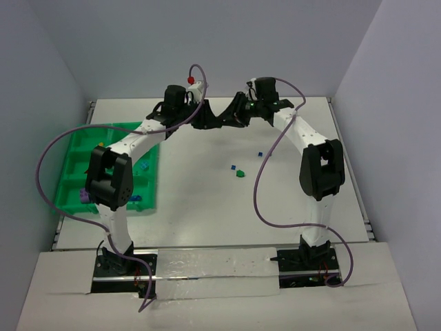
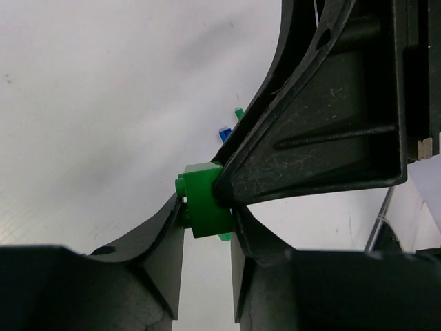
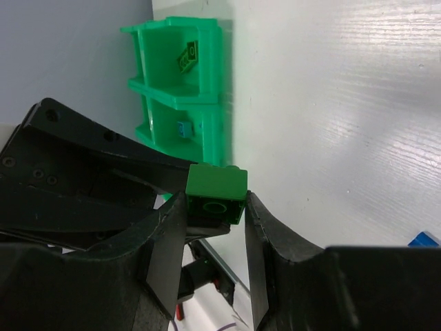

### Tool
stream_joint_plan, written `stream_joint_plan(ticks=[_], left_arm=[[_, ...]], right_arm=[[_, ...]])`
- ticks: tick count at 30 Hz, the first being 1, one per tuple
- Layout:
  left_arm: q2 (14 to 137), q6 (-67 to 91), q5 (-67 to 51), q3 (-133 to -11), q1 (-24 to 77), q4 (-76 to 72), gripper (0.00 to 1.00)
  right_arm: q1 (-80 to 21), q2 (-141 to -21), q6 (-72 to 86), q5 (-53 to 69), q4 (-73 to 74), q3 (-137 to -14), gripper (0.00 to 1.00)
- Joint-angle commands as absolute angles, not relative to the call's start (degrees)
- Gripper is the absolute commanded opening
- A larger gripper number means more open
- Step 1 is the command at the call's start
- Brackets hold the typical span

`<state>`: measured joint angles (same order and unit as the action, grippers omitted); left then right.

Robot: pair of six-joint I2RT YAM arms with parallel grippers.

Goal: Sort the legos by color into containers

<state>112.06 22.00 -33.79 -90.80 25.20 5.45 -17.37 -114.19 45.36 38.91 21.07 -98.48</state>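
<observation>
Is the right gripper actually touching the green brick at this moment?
Touching. The right wrist view shows the green brick wedged between the fingers of the right gripper, with both inner faces against its sides and no gap.

Overhead looks down; 2 close wrist views share green brick (image 2: pixel 203 200).

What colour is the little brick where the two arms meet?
The brick is green; the right wrist view shows it best.

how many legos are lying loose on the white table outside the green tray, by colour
blue legos: 2
green legos: 2
total: 4
not counted: the green brick held in the air
</observation>
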Motion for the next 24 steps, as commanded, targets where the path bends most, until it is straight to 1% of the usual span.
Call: stream_joint_plan(ticks=[1,2,3,4,6,7,8,10,12,16,18,20,22,24], left_arm=[[112.07,22.96,-32.61,-93.56,25.33,3.96,0.14],[111.72,22.75,-32.61,-93.29,25.17,3.98,0.09],[111.43,22.42,-32.63,-93.09,24.97,4.09,0.04],[110.89,22.16,-32.94,-92.59,24.57,4.2,0.01],[109.19,21.47,-34.38,-90.77,23.18,4.27,0.0],[108.41,20.97,-34.69,-90.11,22.36,4.7,0.0],[107.32,20.12,-34.84,-89.44,21.28,5.56,0.0],[105.86,16.97,-35.76,-89.15,19.34,8.67,0.0],[103.37,13.98,-36.25,-88.38,15.48,13.96,0.0],[99.38,6.59,-30.06,-87.32,8.79,21.65,0.0],[98.21,4.42,-28.3,-87.29,5.54,25.15,0.0],[97.96,2.27,-23.46,-88.38,1.8,29.25,0.0],[97.57,0.64,-18.88,-88.51,0.2,32.3,0.0],[96.02,-2.76,-15.91,-86.75,-2.9,31.68,0.12]], right_arm=[[-17.98,-111.25,45.49,42.83,18.53,-100.43,0.27],[-17.9,-111.36,45.41,43.2,18.37,-100.37,0.42],[-17.76,-111.36,45.3,43.41,18.37,-100.32,0.54],[-17.44,-111.33,44.9,43.59,18.4,-100.13,0.65],[-16.6,-110.99,43.17,43.4,18.69,-99.75,0.9],[-16.13,-110.68,42.1,43.09,19.18,-99.7,0.98],[-15.45,-110.35,40.44,42.51,20.05,-99.81,1.0],[-14.53,-109.89,36.68,40.07,22.37,-100.61,1.0],[-13.89,-109.03,28.11,36.7,26.84,-102.39,1.0],[-13.91,-106.32,15.69,28.87,30.73,-102.51,1.0],[-13.97,-104.64,11.54,26.34,31.02,-101.04,1.0],[-14.5,-102.68,6.41,23.14,30.35,-97.91,1.0],[-15.02,-100.83,3.39,20.34,29.45,-95.75,1.0],[-15.2,-100.2,0.97,19.25,29.44,-94.18,1.0]])
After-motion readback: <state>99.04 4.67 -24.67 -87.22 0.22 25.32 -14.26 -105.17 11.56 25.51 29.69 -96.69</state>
